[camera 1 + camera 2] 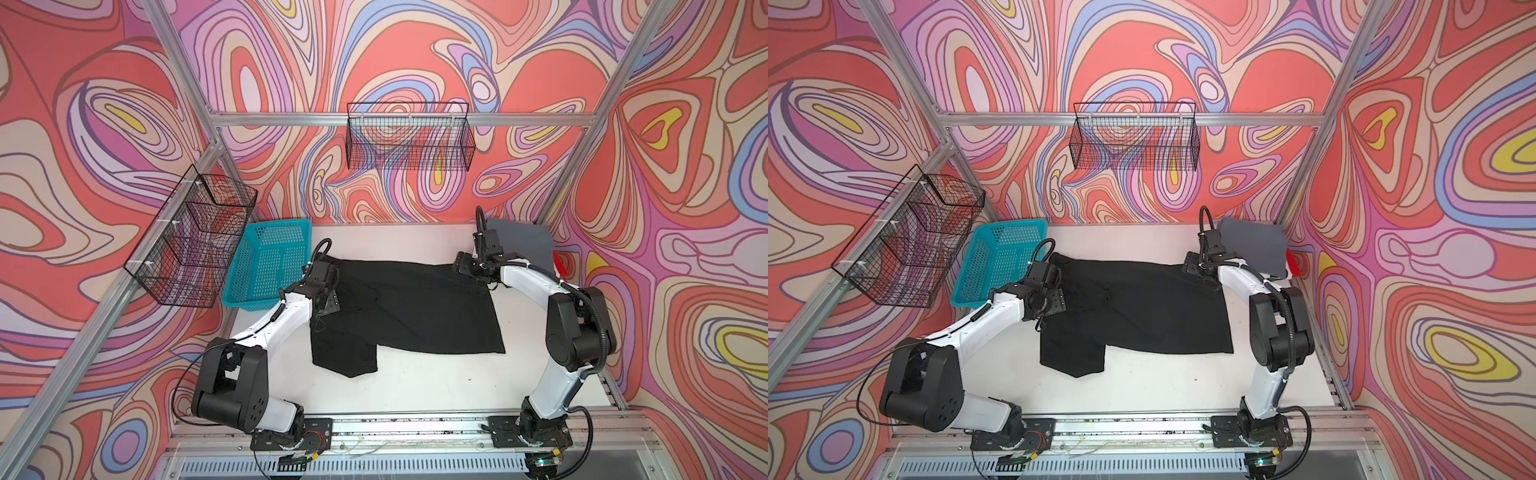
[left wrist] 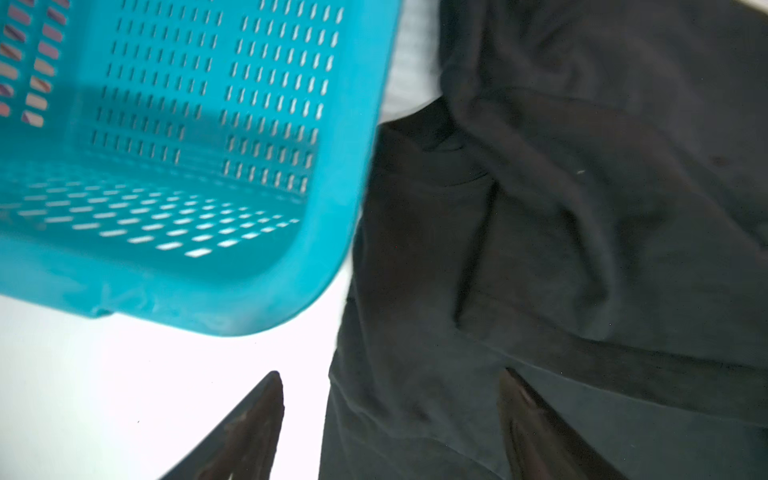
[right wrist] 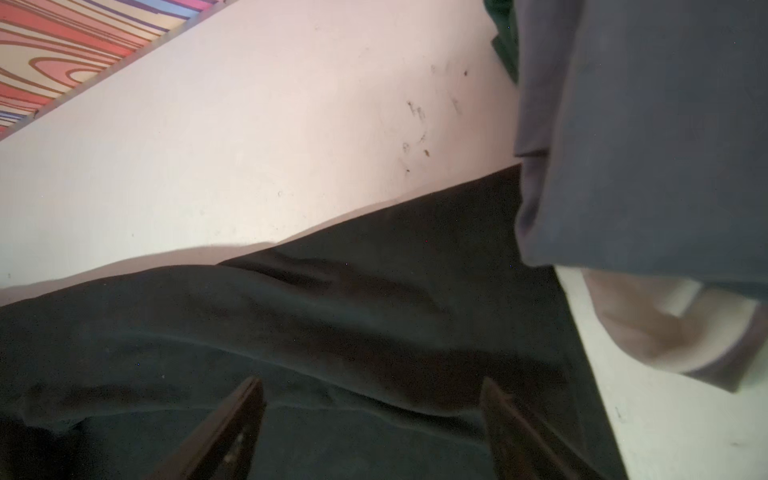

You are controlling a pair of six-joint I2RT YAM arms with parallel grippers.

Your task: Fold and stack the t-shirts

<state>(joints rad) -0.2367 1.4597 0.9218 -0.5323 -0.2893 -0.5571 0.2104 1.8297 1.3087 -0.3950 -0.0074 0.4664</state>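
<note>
- Black t-shirt (image 1: 415,307) (image 1: 1142,307) lies spread flat across the middle of the white table (image 1: 415,395). It is partly folded lengthwise, and one flap sticks out toward the front edge on the left side.
- Left end of the black t-shirt sits just beside the turquoise basket (image 1: 270,266). In the left wrist view a strip of bare table shows between the basket rim (image 2: 361,187) and the cloth.
- Grey t-shirt (image 1: 523,245) (image 1: 1254,245) is folded and lies on top of a pile in the far right corner of the table.
- A red t-shirt (image 1: 562,266) peeks out at the pile's right edge.
- In the right wrist view a dark green t-shirt (image 3: 505,37) shows at the far side of the grey one, with a pale cloth layer (image 3: 665,324) under it.
- The far right corner of the black t-shirt meets the grey edge. Can't tell whether it is touching or tucked under.
- Left gripper (image 2: 390,374): jaws spread wide, nothing pinched. One finger is over bare table, the other over the black t-shirt, and the cloth's edge runs between them.
- Right gripper (image 3: 370,379): jaws spread wide, nothing held. Both fingers are low over the black t-shirt near the pile.
- Can't tell whether the fingertips touch the cloth.
</note>
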